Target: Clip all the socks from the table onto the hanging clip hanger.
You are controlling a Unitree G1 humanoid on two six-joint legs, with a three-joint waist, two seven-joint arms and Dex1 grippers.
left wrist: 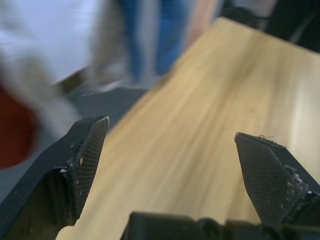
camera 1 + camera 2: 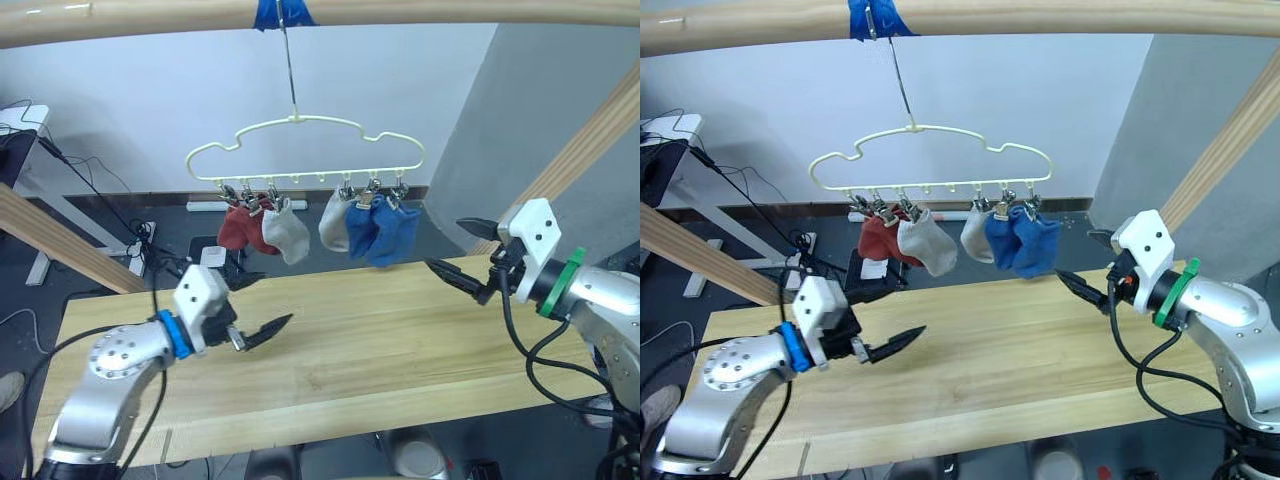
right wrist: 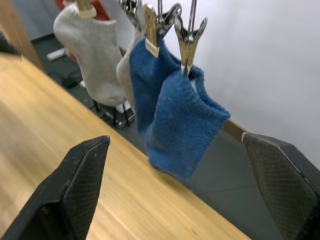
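Observation:
The pale yellow clip hanger [image 2: 306,177] hangs by its thin hook above the table's far edge. Clipped along it, left to right, are rust red socks [image 2: 238,228], two light grey socks [image 2: 288,235] [image 2: 333,222] and two royal blue socks [image 2: 385,235]. I see no sock on the plank table [image 2: 380,350]. My left gripper [image 2: 272,300] hovers open over the table's left part, below the red and grey socks. At the right, my right gripper [image 2: 445,245] is open, level with and just right of the blue socks [image 3: 180,120], holding nothing.
A round wooden pole [image 2: 150,18] runs overhead, with blue tape [image 2: 280,12] holding the hook. Slanted poles stand at the left [image 2: 60,245] and right [image 2: 590,140]. Cables and a small black stand [image 2: 235,265] lie on the floor behind the table.

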